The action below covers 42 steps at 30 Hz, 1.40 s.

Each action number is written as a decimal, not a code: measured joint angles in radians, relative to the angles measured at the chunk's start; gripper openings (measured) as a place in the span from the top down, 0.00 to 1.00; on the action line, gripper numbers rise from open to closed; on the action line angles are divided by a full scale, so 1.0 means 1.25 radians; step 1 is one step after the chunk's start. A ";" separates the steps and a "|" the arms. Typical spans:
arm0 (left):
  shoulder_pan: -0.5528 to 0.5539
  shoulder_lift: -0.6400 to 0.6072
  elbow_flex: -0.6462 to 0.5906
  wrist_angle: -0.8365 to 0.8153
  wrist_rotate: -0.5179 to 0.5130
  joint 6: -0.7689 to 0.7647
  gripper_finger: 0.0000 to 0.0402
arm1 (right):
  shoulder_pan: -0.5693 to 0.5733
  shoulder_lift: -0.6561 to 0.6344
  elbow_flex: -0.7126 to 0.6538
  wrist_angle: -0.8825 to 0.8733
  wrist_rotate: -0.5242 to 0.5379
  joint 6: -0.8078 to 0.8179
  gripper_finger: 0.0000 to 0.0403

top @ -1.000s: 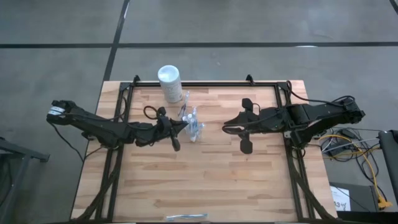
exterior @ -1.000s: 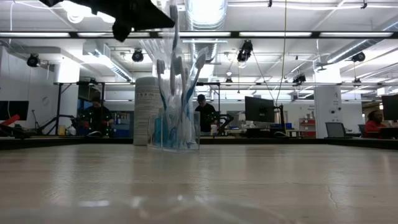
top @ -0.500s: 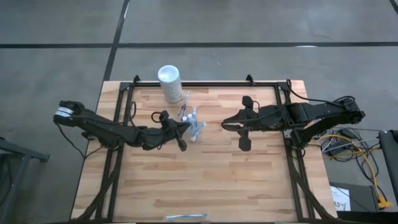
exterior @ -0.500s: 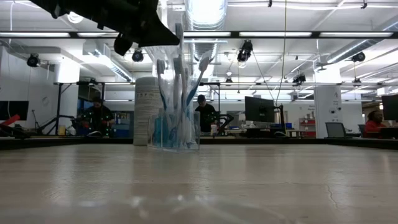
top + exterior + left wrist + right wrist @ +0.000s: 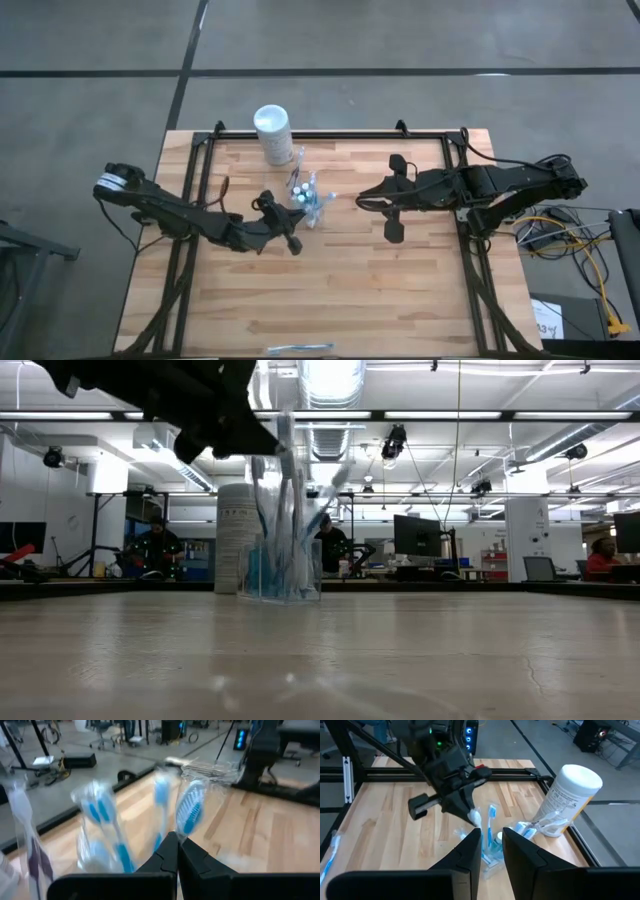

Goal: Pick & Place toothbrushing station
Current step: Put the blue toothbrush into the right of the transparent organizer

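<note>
Standing on the wooden table [image 5: 330, 290], the toothbrushing station [image 5: 313, 206], a small clear plastic holder filled with blue-and-white toothbrushes [image 5: 296, 480], sits just in front of the white cylindrical container [image 5: 272, 133], toward the back edge. Seen from table height, the holder rests flat, the brush heads fanning out above its rim, and the white container rises behind it and slightly to one side.

Reaching in from the holder's left, the left gripper [image 5: 290, 232] hangs just beside the station, above the tabletop. Its fingers [image 5: 169, 854] are closed on a toothbrush just below its head, their tips right up against the brush heads in the left wrist view.

On the station's other side, the right gripper [image 5: 370, 200] waits near it but clear of it. Its fingers [image 5: 470, 852] stand a narrow gap apart, grasping nothing, and point toward the holder and the left arm beyond.

One loose toothbrush [image 5: 300, 349] lies at the table's front edge, well apart from the station. Beyond the table, people sit at desks in the room behind the white container.
</note>
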 joint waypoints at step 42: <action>-0.009 0.089 0.050 -0.105 0.010 -0.122 0.80 | 0.000 0.000 0.000 0.000 0.000 -0.001 0.82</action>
